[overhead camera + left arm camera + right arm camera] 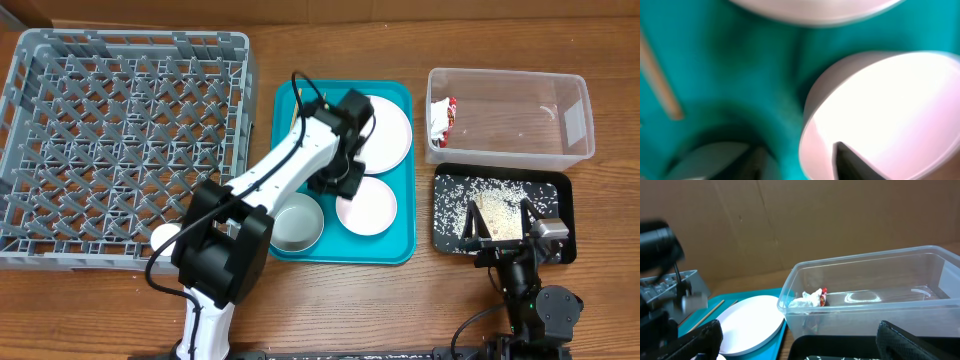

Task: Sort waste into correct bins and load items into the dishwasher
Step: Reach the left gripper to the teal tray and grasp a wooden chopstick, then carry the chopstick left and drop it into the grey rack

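Observation:
The white saucer [368,206] lies on the teal tray [395,250], with the large white plate [388,130] behind it and the grey-sided bowl [297,222] to its left. My left gripper [336,181] is open and low at the saucer's left rim. In the blurred left wrist view, the gripper [802,165] has one finger over the saucer [890,100] and one outside it. The red-and-white wrapper [442,120] lies in the clear tub [570,125]. Rice and tan scraps [497,212] lie in the black tray [445,240]. My right gripper [500,236] is open and empty over that tray.
The big grey dish rack [120,140] fills the left side, with a white dish at its front right. A wooden chopstick [660,75] lies on the teal tray's left part. The right wrist view shows the tub [865,300], the wrapper [815,297], the plate [750,325] and my open gripper [805,350].

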